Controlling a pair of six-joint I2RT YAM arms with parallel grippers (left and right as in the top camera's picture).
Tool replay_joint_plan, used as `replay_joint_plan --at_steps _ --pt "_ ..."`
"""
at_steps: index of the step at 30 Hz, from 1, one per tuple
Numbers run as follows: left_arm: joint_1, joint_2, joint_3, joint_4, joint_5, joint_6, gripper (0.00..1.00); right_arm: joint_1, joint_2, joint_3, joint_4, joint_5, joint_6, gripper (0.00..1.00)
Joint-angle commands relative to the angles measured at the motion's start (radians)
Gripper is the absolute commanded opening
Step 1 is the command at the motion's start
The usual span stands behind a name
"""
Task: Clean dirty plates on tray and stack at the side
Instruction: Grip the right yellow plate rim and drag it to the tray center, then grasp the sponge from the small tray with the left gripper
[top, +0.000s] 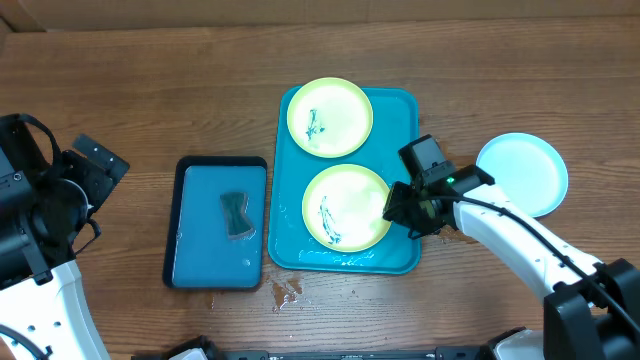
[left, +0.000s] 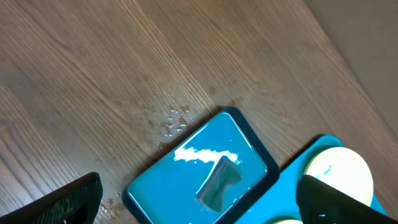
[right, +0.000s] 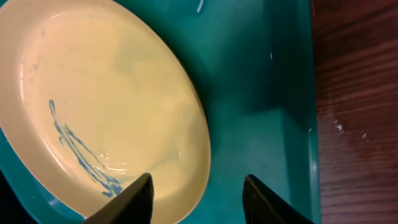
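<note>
Right fingers (right: 134, 198) are spread apart at the bottom of the wrist view, one over the inside of the lower plate (right: 106, 106) and the other over bare tray floor, so the plate's rim sits in the gap between them; I cannot tell whether either one touches it. They pinch nothing. This yellow-green plate carries a thin blue-green smear (right: 81, 152) toward the lower left of that view. Seen from overhead, it lies in the lower half of the turquoise tray (top: 400, 110), with the arm reaching in from the lower right of the frame. The upper plate (top: 330, 117), also yellow-green and smeared, fills the tray's upper half, the two rims nearly meeting. The blue plate (top: 521, 173) lies on the table (top: 120, 70) to the right of the tray, apart from it, and looks clean. Just beside the tray's left edge sits a smaller dark-rimmed tray (top: 190, 170) with a sponge (top: 236, 215) in it. Water drops (top: 285, 290) speckle the table near the bottom centre. Left fingers (left: 68, 202) are spread wide and empty at the far left of the overhead frame
</note>
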Motion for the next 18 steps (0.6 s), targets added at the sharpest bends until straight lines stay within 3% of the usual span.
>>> replay_joint_plan --at_steps 1,3,7,9,11,15,18 --pt "0.005 0.0 0.025 -0.045 0.147 -0.005 1.0 -0.019 -0.077 0.086 -0.005 0.012 -0.205 0.46" --pt "-0.003 0.007 0.021 -0.037 0.243 0.049 0.97 -0.02 -0.111 0.117 -0.029 0.009 -0.317 0.45" --pt "-0.085 0.054 -0.01 -0.05 0.375 0.313 0.79 -0.02 -0.173 0.152 -0.062 0.01 -0.401 0.45" --pt "-0.14 0.089 -0.042 -0.064 0.344 0.371 0.8 -0.02 -0.191 0.152 -0.063 0.009 -0.4 0.45" --pt "-0.19 0.14 -0.067 -0.076 0.293 0.376 1.0 -0.02 -0.2 0.152 -0.074 0.005 -0.397 0.45" --pt "-0.225 0.238 -0.091 -0.079 0.245 0.386 1.0 -0.02 -0.2 0.152 -0.096 0.006 -0.392 0.5" --pt "-0.238 0.3 -0.15 -0.061 0.193 0.358 0.94 -0.02 -0.2 0.152 -0.104 0.005 -0.392 0.49"
